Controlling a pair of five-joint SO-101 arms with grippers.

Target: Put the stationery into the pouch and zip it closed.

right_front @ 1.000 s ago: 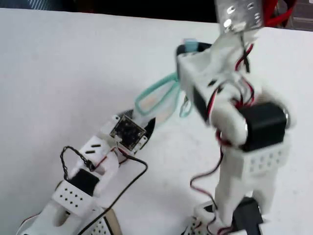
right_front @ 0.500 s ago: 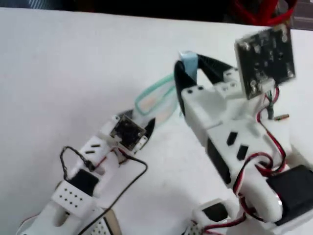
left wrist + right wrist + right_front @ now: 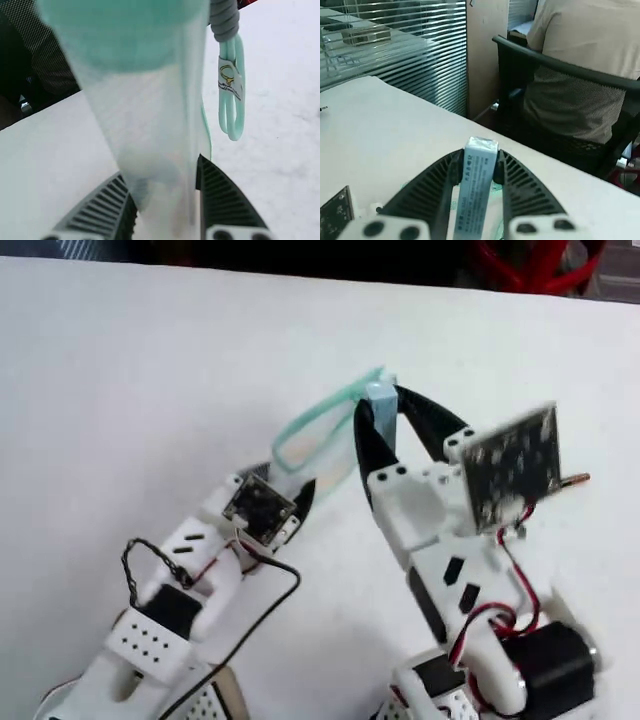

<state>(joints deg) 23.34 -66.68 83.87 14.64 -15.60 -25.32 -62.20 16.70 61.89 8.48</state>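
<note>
Clamping a blue eraser (image 3: 475, 192), the right gripper (image 3: 479, 156) holds it at the far end of the pouch (image 3: 315, 435); its sleeve print is unreadable. The left gripper (image 3: 162, 177) pinches the pouch's near edge above the table (image 3: 120, 360).

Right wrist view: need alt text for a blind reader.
The right gripper clamps a pale blue stationery block between its black jaws, the block's end poking past their tips, above a white table. Behind the table are window blinds and a black chair.
</note>
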